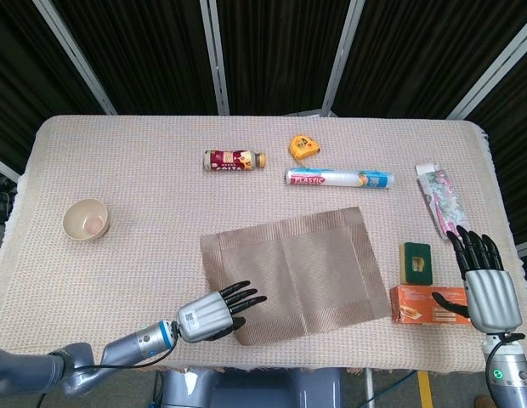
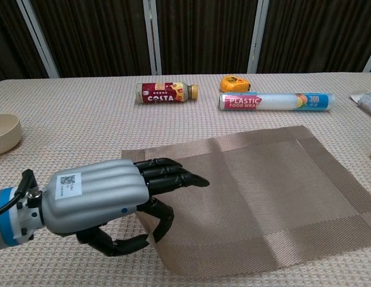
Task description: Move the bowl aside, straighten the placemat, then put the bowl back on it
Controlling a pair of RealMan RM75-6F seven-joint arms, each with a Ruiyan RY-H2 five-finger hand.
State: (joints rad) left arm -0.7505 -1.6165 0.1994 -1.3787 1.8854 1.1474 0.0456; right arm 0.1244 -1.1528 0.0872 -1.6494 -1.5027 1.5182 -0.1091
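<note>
The cream bowl (image 1: 86, 219) stands off the mat at the table's left, also seen in the chest view (image 2: 3, 133). The brown woven placemat (image 1: 293, 274) lies skewed near the front edge, its right side angled farther back. My left hand (image 1: 214, 310) is at the mat's near-left corner. In the chest view the left hand (image 2: 108, 200) pinches that corner of the placemat (image 2: 263, 185) between thumb and fingers. My right hand (image 1: 484, 280) hovers at the table's right front with fingers spread, holding nothing.
A Costa bottle (image 1: 235, 159), a yellow tape measure (image 1: 304, 147) and a roll of plastic wrap (image 1: 338, 178) lie behind the mat. To its right are a green sponge (image 1: 416, 262), an orange box (image 1: 429, 304) and a pink packet (image 1: 439, 200).
</note>
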